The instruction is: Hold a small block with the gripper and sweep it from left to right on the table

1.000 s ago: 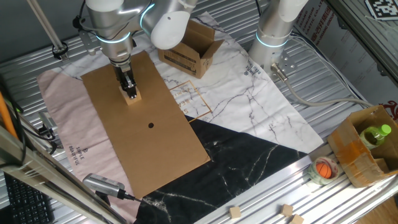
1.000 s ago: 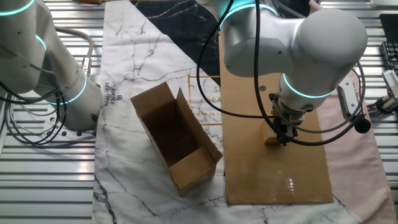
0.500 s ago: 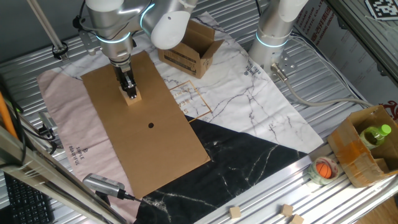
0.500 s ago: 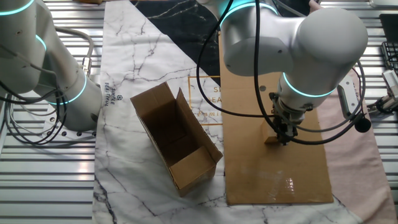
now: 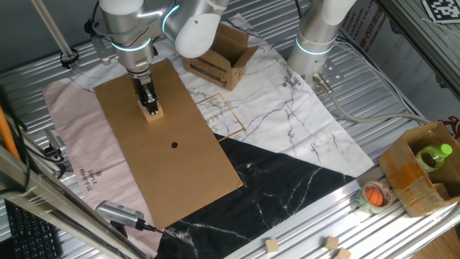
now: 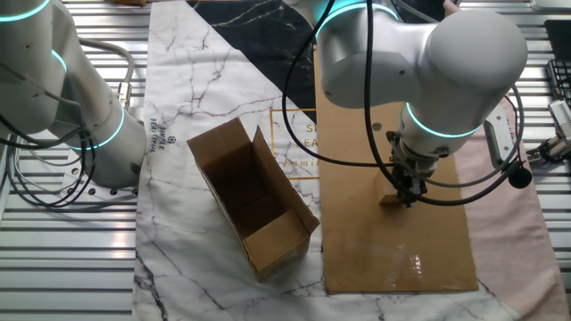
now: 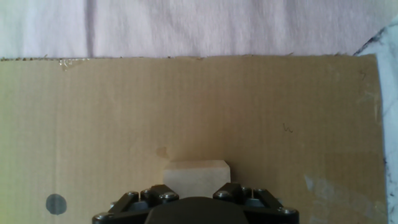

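On the far left of the tabletop [image 5: 402,93] lies a pink cloth [image 5: 72,155] printed with small dark letters; I can make out "SIMPLE", the second word is too fine to read. Overlapping it is one flat cardboard sheet [image 5: 180,173], its long axis running from about 11 o'clock to 5 o'clock in the first fixed view, with a single dark dot [image 5: 175,144] near its middle. Toward the sheet's 11 o'clock end the end effector [image 5: 150,106] points straight down and is clenched on the small block [image 5: 153,112], which sits flat on the cardboard; it is a cube, so it has no long axis, and its faces sit square to the sheet's edge in the hand view. To the right, at about 1 o'clock from the block, stands one open cardboard box [image 5: 219,56] with print on its side that I cannot read. The marble cloth [image 5: 287,122] bears a faint gold square of lettering, illegible. A second arm column [image 5: 320,32] rises behind it. At the lower right edge I count three tiny pale cubes [image 5: 272,245], and a brown box [image 5: 417,169] holding one green bottle [image 5: 436,155].
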